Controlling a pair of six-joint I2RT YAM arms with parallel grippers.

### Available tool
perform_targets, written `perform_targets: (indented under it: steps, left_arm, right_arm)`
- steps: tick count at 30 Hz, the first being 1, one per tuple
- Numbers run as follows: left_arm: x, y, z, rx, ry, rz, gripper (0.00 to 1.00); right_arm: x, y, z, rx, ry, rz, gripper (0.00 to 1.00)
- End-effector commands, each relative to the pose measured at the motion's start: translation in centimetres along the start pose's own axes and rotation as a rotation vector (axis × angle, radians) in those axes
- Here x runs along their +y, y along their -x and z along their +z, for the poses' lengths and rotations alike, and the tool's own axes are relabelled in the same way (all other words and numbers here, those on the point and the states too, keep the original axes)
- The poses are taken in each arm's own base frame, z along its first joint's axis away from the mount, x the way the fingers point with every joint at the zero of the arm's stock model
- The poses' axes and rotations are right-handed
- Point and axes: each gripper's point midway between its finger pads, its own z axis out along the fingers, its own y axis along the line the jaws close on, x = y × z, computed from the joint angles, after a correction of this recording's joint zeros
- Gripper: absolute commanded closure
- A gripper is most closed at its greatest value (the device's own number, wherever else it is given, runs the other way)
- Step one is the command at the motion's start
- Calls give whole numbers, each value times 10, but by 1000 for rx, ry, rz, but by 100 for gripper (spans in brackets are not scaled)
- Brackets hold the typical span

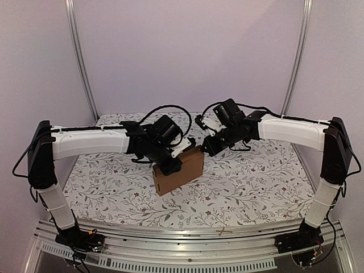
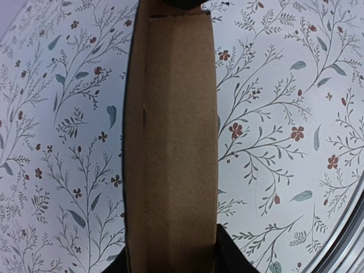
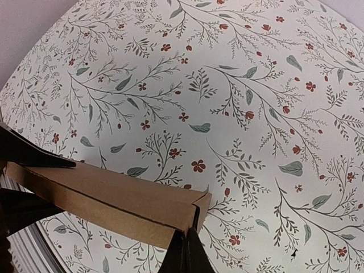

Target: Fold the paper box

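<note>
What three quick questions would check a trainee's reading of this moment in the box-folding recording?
1. True or false: the paper box lies flat on the floral cloth.
2. Short answer: which part of the box is the right gripper at?
3. What clamps the box from above? A: left gripper. B: right gripper. C: nothing.

Key: 1 false, it stands on edge. 2 an end corner. 3 A.

both arms reach inward, elbows raised; left pincer (image 1: 170, 165) clamped; right pincer (image 1: 203, 149) tips pressed together
</note>
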Motion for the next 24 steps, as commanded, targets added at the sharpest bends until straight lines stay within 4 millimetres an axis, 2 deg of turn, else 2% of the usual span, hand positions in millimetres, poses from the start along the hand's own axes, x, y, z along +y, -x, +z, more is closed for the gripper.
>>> perform_targets:
  steps: [1, 8, 19, 22, 24]
  left_arm:
    - [29, 11, 3, -63, 105, -54, 64]
    - [37, 21, -14, -123, 143, -64, 60]
    - [27, 9, 8, -52, 95, -25, 69]
    - [29, 8, 9, -46, 101, -19, 69]
    - [31, 7, 10, -40, 103, -16, 69]
  right_arm:
    - [5, -40, 11, 116, -7, 15, 100]
    - [4, -43, 14, 108, -9, 17, 100]
    - [12, -28, -3, 83, 19, 0, 100]
    - [12, -25, -10, 96, 33, -6, 93]
    - [7, -15, -20, 71, 27, -5, 89]
